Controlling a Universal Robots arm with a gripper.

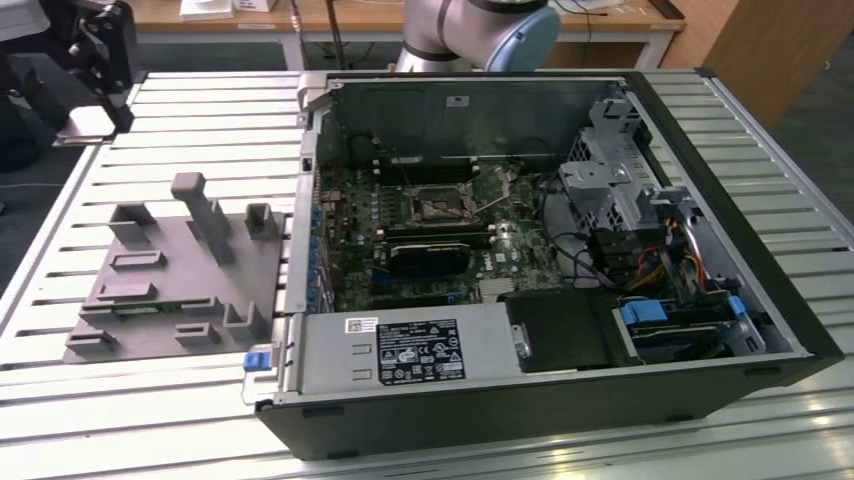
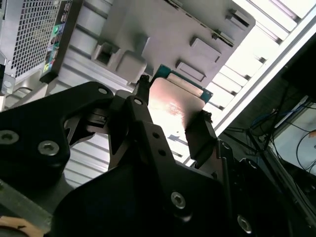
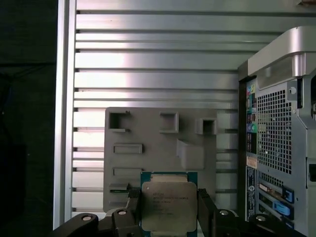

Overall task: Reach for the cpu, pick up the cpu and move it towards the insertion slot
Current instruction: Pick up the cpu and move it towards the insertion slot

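Gripping cpu (image 3: 169,210) by two opposite edges, claw (image 3: 168,197) closed

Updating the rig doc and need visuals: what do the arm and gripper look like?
The arm is silvery-grey tubing with a light blue joint cap. The gripper is matte black, built from flat angular link plates dotted with silver screw heads, and ends in two narrow black fingers.
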